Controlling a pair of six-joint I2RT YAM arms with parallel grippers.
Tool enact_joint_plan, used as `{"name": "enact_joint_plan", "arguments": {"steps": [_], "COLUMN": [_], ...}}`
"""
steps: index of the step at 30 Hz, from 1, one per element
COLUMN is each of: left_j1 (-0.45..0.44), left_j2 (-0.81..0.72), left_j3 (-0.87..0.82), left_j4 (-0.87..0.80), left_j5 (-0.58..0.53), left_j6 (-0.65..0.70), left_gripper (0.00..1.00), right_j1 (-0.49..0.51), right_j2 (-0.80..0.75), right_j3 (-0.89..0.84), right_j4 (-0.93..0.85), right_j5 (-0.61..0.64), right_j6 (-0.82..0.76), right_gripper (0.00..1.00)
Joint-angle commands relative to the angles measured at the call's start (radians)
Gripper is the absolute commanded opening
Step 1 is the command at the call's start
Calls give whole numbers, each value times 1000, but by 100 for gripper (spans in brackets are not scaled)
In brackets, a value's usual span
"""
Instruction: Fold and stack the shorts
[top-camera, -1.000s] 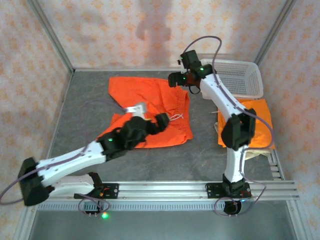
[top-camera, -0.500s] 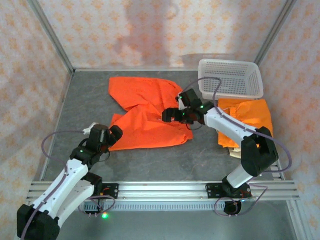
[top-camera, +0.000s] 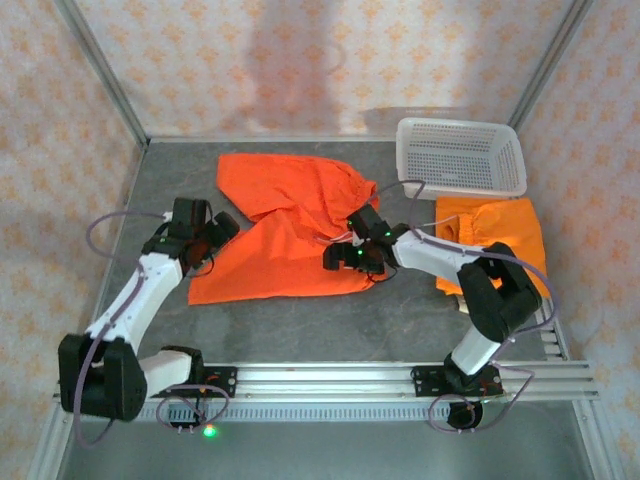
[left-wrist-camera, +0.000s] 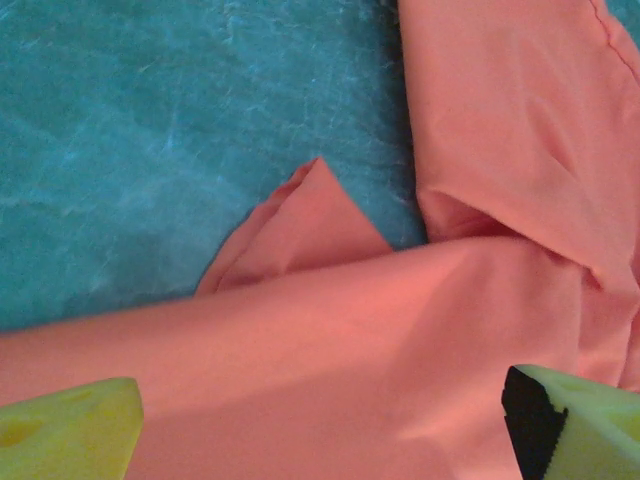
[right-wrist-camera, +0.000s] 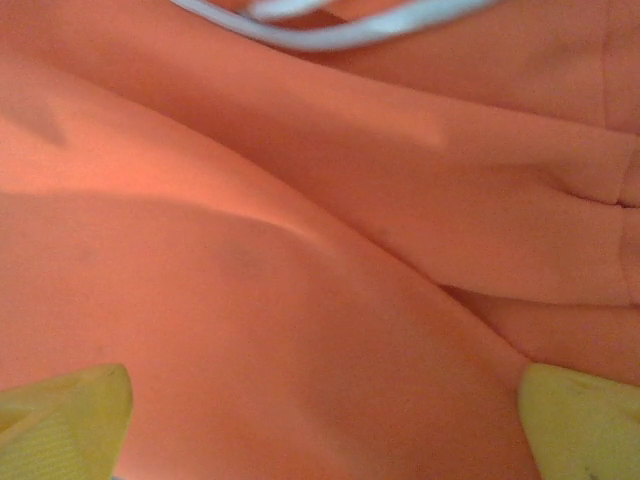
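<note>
Orange shorts lie spread on the grey worktop, the left gripper over their left edge and the right gripper over their right side, both wide open.

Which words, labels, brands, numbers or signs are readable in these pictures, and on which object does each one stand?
None can be read.
The spread orange shorts are plain cloth.
The folded orange shorts and the white basket carry no visible label.
The wallpaper has a flower pattern, not letters.
Any marking on the left arm or right arm is too small to read.
</note>
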Motion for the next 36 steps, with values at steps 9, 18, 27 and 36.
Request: {"name": "enact_joint_plan", "arguments": {"steps": [9,18,27,36], "left_j1": [6,7,6,20], "left_j2": [305,472,584,588], "left_j3": [152,225,283,301], "left_j4": [-10,8,9,-10], "left_j5": [-17,-2,18,-21], "left_j6": [124,145,153,153], "left_gripper": [76,64,54,3], "right_j1": [-3,-2,-2,-2], "right_j2": [21,15,8,0], "right_j3": [-37,-47,-60,-71], "right_j4": [9,12,15,14], "right_j5": [67,69,69,80], "right_j6": [31,38,40,43], "right_gripper": [98,98,98,98]}}
